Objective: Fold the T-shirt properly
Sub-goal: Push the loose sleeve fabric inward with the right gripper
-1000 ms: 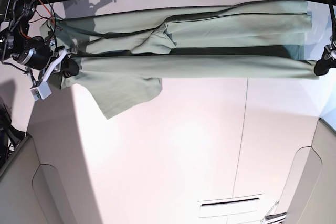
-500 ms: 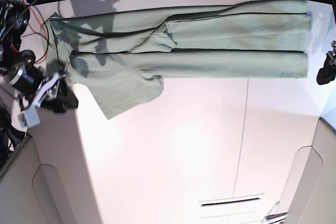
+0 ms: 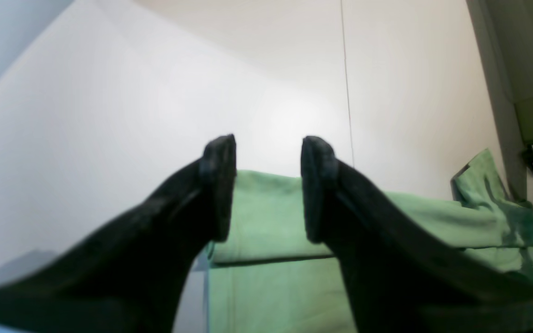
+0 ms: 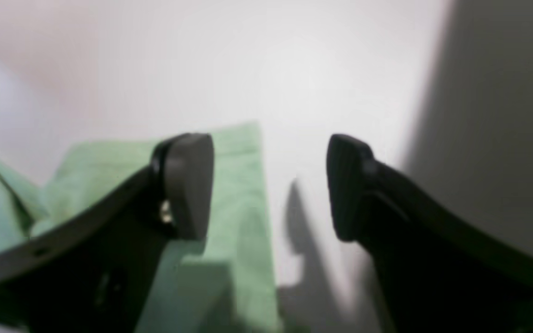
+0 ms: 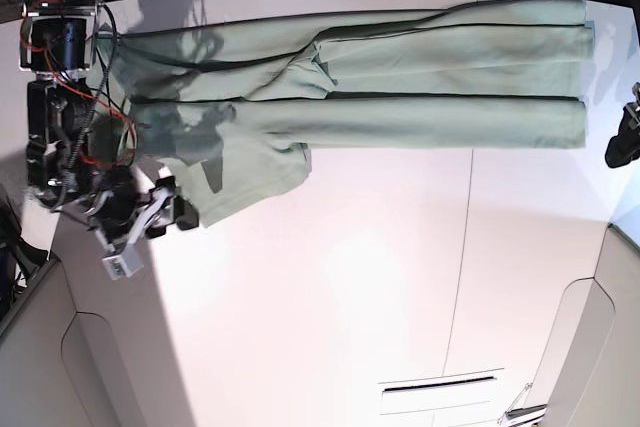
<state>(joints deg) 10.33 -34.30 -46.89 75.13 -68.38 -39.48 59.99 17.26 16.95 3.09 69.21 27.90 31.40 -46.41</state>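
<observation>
Shirt: T-shirt (image 5: 400, 77) lies along the far edge of the desk (image 5: 380, 277), long sides folded inward into a band; one sleeve (image 5: 245, 172) spills toward me.
Left fingers: I see the left gripper (image 3: 269, 189) partly open, empty, above the hem end.
Right fingers: right gripper (image 4: 269, 187) wide, empty, beside the sleeve edge; I judge a release.
Writing: none legible.

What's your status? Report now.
Both jaws open, empty. Right gripper beside the sleeve, left gripper off the hem. Shirt lies in a long fold on the table. Nothing blocking.
</observation>
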